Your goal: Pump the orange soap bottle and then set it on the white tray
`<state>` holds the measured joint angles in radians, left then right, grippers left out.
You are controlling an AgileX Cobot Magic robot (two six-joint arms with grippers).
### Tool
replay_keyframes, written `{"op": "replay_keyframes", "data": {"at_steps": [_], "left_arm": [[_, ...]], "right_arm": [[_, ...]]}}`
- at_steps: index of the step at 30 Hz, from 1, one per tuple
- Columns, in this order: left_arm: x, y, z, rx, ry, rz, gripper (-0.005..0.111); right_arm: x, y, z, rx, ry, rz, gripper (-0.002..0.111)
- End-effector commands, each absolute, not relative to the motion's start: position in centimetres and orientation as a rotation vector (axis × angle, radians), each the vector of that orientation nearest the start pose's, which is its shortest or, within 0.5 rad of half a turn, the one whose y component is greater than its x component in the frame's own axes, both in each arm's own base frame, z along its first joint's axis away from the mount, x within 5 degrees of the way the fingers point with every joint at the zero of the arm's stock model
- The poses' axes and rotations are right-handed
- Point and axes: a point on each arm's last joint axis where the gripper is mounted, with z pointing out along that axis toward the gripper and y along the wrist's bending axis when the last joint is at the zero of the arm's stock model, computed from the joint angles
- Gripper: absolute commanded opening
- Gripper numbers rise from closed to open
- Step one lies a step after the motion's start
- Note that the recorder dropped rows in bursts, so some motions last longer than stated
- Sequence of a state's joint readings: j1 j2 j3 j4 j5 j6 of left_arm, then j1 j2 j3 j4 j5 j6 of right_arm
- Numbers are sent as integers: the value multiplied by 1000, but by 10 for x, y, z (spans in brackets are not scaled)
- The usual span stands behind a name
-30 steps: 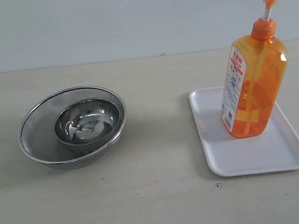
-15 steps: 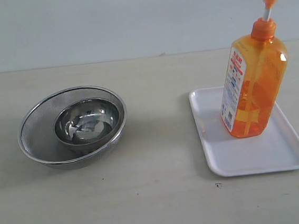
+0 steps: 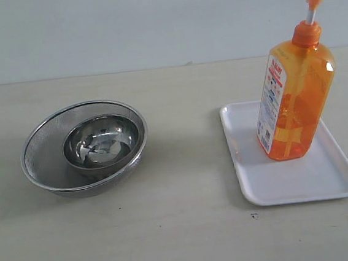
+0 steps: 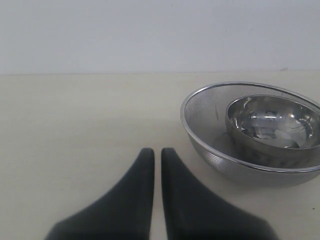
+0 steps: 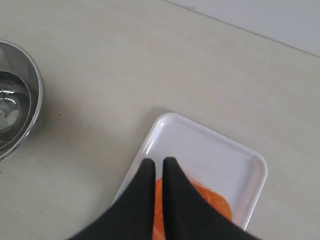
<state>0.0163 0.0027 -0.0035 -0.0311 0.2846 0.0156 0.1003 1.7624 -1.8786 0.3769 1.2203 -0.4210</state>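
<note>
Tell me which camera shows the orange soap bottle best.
The exterior view: the orange soap bottle stands whole, pump to base, on the white tray. The right wrist view gives only an orange patch behind the right gripper; the left wrist view, none.

Wide bare table (image 3: 190, 166) between mesh strainer (image 3: 40, 149) and the white tray (image 3: 302, 183)

L hand (image 4: 157, 151) above desk (image 4: 75, 130), fingers drawn together w/ only a thin slit betw. tips, nothing held. Mesh strainer (image 4: 210, 135) sits on desk near hand, not touching it. Steel bowl (image 4: 272, 122) nested inside strainer, upright. Pale wall (image 4: 150, 35) behind.
</note>
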Motion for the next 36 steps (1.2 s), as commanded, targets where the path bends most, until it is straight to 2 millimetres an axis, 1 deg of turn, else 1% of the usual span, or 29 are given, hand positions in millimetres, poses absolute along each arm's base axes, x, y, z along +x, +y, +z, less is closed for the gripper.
{"op": "replay_keyframes", "data": {"at_steps": [1,9,12,18,36], "left_arm": [[55,0,188,-26,1764,-11,5],[55,0,188,-26,1764,-11,5],[55,0,188,-26,1764,-11,5],[55,0,188,-26,1764,-11,5],[55,0,188,-26,1764,-11,5]], "right_arm": [[373,71,397,-632,2420,382,0],[370,87,397,-710,2407,374,0],[370,87,397,-706,2408,375,0],[371,82,395,-695,2431,301,0],[369,82,397,-659,2437,312,0]]}}
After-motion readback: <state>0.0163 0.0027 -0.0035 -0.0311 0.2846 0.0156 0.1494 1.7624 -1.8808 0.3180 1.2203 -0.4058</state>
